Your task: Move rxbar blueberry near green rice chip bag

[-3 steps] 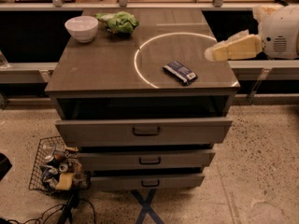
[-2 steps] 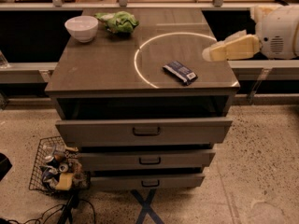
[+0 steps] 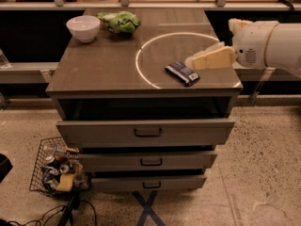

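Observation:
The rxbar blueberry, a flat dark navy bar with pale marks, lies on the right part of the brown cabinet top, inside a white ring marking. The green rice chip bag sits crumpled at the back left, next to a white bowl. My gripper, cream coloured on a white arm, reaches in from the right and hovers just right of the bar and slightly above it. It holds nothing.
The cabinet has three drawers partly pulled out at the front. A wire basket of cans and cables lie on the floor at the left. A counter runs behind the cabinet.
My gripper has moved left and slightly down, closer to the rxbar blueberry. The bar, bag and bowl have not moved.

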`<act>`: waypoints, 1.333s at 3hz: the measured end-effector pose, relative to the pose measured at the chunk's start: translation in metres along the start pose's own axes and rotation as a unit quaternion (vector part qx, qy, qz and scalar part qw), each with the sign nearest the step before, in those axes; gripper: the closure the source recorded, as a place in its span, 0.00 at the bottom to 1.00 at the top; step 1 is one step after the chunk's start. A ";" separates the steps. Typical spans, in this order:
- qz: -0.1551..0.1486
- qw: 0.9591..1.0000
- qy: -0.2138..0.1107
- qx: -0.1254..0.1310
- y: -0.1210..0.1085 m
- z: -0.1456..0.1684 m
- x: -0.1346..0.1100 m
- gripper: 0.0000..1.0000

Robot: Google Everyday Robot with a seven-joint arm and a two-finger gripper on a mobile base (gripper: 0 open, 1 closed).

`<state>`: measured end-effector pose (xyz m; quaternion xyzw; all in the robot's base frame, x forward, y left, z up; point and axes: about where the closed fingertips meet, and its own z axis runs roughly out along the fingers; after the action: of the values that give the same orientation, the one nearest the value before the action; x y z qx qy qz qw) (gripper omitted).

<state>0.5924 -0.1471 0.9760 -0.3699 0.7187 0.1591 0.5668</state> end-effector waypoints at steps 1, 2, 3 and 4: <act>0.016 1.000 0.000 -0.016 0.004 0.031 0.023 0.00; 0.030 0.999 0.004 -0.023 0.002 0.055 0.044 0.00; 0.045 0.999 0.005 -0.025 -0.002 0.076 0.059 0.00; 0.058 0.998 0.004 -0.031 -0.005 0.094 0.071 0.00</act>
<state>0.6554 -0.1141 0.8821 -0.3454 0.7359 0.2125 0.5422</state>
